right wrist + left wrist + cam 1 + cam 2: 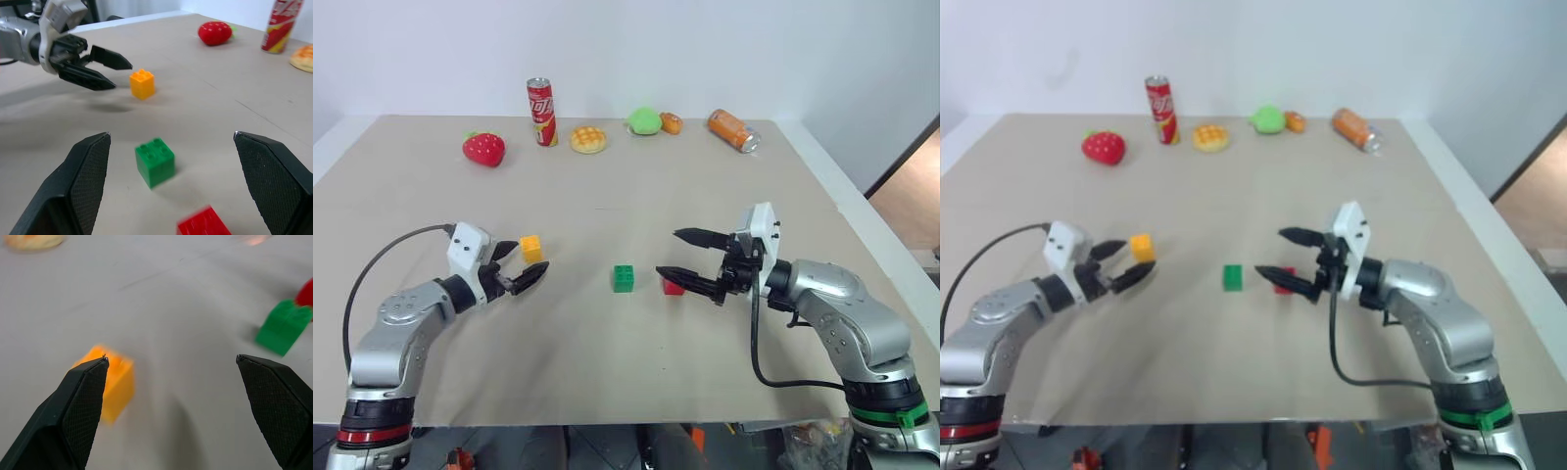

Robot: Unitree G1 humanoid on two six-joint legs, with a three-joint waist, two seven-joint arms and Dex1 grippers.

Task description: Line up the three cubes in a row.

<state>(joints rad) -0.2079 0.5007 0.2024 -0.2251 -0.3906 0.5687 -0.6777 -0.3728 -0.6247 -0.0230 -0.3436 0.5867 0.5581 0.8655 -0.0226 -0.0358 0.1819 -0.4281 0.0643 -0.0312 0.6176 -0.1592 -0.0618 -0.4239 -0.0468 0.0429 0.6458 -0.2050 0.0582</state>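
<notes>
Between my two wide-open, empty grippers, left (521, 265) and right (677, 256), the green cube (624, 278) and red cube (673, 286) sit roughly aligned; the yellow-orange cube (530, 248), just beyond my left fingertips, remains slightly off line.

The place looked like a robotics lab or test room rather than a home. A broad, plain beige worktop (607, 343) stood against bare white walls, with nothing decorative anywhere. What lay on it was a staged set of props: a toy strawberry (483, 149), a waffle-patterned bun (588, 139), an upright red can (541, 112), an orange can on its side (733, 129), a green toy (644, 120), and small studded cubes in yellow-orange (531, 249), green (624, 278) and red (673, 286). Exposed black cables ran along the two metal arms, whose wrists carried white camera housings.
</notes>
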